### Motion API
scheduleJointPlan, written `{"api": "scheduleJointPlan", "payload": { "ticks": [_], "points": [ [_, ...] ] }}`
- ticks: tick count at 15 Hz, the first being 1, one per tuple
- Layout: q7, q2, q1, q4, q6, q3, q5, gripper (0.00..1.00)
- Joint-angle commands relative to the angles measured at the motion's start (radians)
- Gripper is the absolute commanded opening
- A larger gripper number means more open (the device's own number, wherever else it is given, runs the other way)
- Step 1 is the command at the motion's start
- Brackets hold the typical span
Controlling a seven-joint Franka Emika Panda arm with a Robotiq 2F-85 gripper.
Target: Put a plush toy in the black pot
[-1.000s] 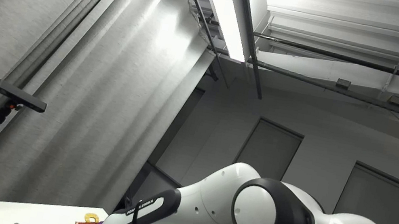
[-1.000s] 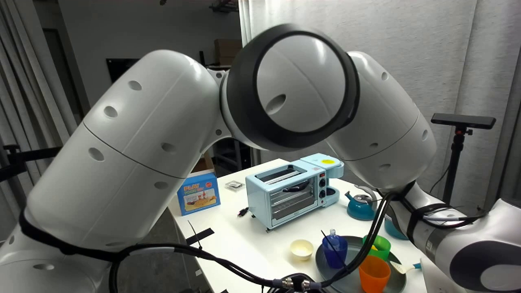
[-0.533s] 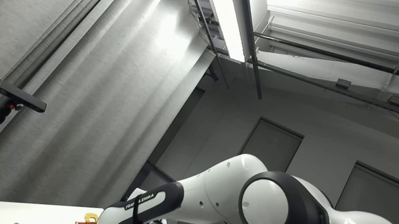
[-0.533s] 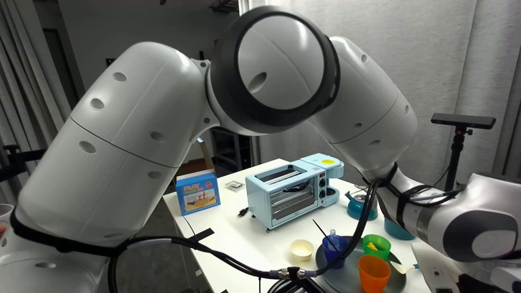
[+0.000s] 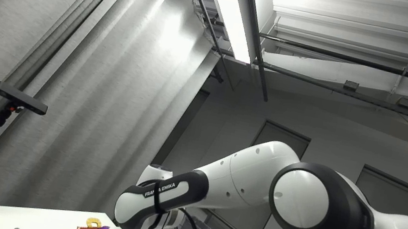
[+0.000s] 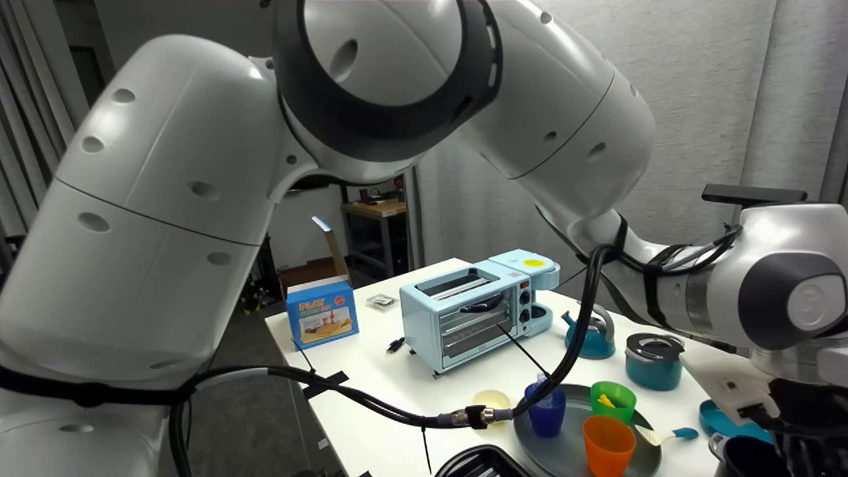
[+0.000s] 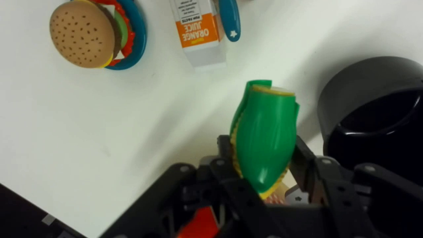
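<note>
In the wrist view, the gripper (image 7: 263, 148) clamps a green toy (image 7: 266, 132) whose long axis runs roughly 12 to 6 o'clock; jaws parted only by its width. The black pot (image 7: 350, 96) stands at 3 o'clock, apparently not beneath. Judgement: transfer toward 3 precedes release.

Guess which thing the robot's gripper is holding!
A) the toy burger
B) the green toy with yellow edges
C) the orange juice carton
B: in the wrist view, the gripper has the green toy with yellow edges pinched from both sides, while the toy burger and the orange juice carton are apart from it.
</note>
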Motion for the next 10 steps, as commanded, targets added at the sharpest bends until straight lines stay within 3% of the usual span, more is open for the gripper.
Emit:
{"api": "scheduleJointPlan", "payload": {
  "ticks": [1,10],
  "points": [
    [0.027,-0.003,0.002,0.043,-0.061,-0.009,-0.077,0.2],
    [-0.029,0.102,-0.013,0.288,-0.22,0.038,-0.16,0.2]
  ]
}}
